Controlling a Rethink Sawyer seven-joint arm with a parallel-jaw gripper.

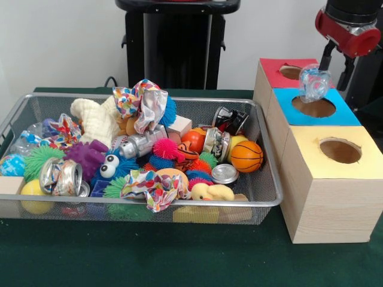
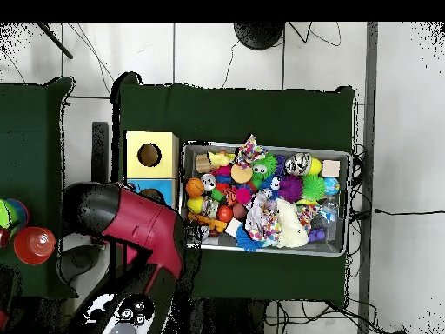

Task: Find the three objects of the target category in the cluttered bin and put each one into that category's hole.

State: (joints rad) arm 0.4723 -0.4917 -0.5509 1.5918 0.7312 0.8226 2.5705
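A crinkly clear plastic bottle (image 1: 315, 82) hangs right over the round hole of the blue-topped wooden box (image 1: 335, 115). Whether the tool is spread or pinching it, I cannot tell. Another clear bottle (image 1: 24, 141) lies at the end of the silver wire-mesh bin (image 1: 270, 197) away from the boxes, mid-surface.

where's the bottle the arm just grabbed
In the front view the clear plastic bottle hangs at the right, just above the blue box's hole, with the red box directly behind.

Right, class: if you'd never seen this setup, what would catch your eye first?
Probably the wire mesh bin, heaped with bright toys, crushed cans and patterned paper wads, on the green table. Next, the three wooden boxes beside it with red, blue and yellow tops, and a clear plastic bottle hanging above the blue box's hole.
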